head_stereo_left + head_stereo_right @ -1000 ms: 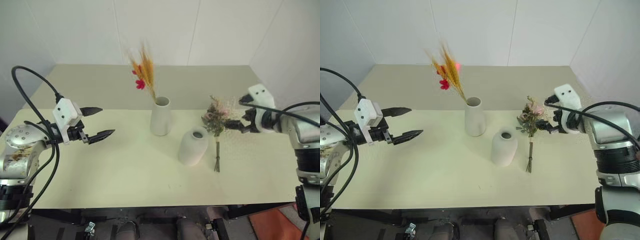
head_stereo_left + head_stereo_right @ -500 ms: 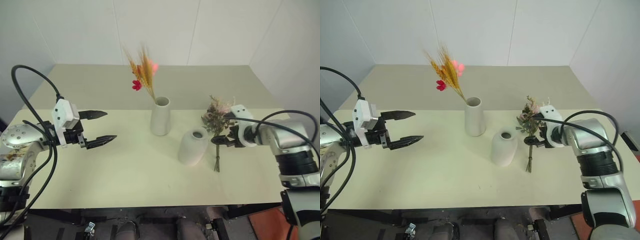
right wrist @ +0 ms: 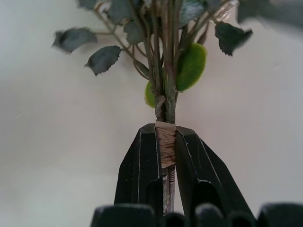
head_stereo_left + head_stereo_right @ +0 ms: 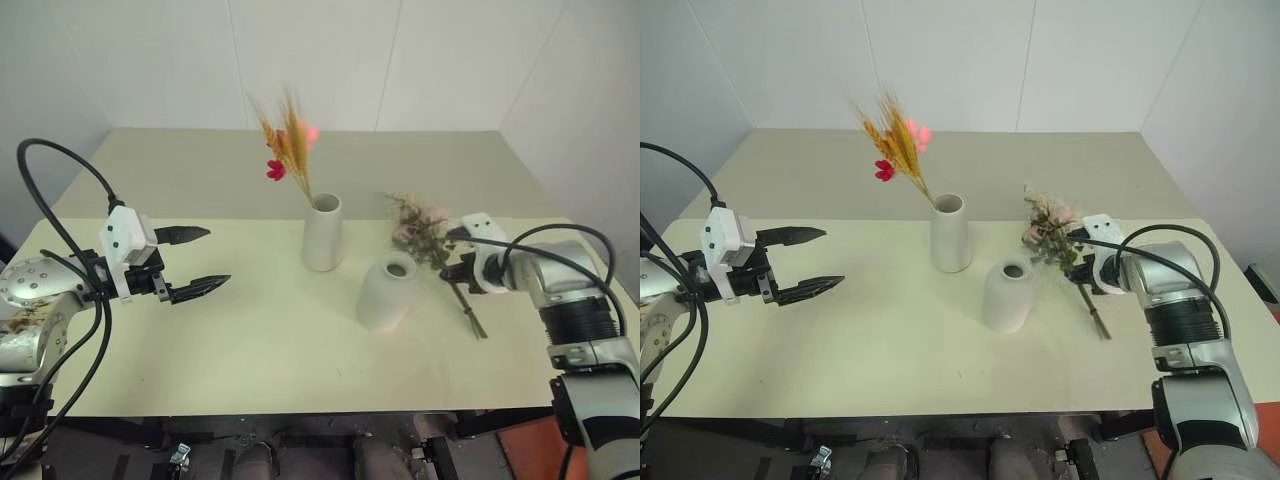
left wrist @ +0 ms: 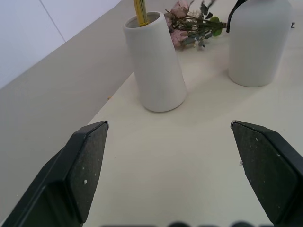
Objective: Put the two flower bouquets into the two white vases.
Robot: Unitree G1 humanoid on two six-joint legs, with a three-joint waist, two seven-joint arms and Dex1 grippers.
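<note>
On the table (image 4: 250, 340), the tall vase (image 4: 322, 233) already held the wheat bunch (image 4: 288, 148); the egg-shaped vase (image 4: 386, 292) stood empty, so half remained. The right gripper (image 3: 164, 156) was clamped on the rose bouquet (image 4: 428, 238) just beside that vase, while the left gripper (image 4: 195, 260) hung spread, holding nothing.

Two white vases (image 4: 322, 233) (image 4: 385, 292), two bouquets (image 4: 287, 142) (image 4: 422, 228), seemingly nothing more.

On the table (image 4: 250, 350) we see 2 vases: the taller vase (image 4: 322, 232) stands behind and left of the rounder vase (image 4: 386, 292). The wheat bunch (image 4: 288, 145) sits in the taller one; the rose bouquet (image 4: 432, 245) lies right of the rounder one
</note>
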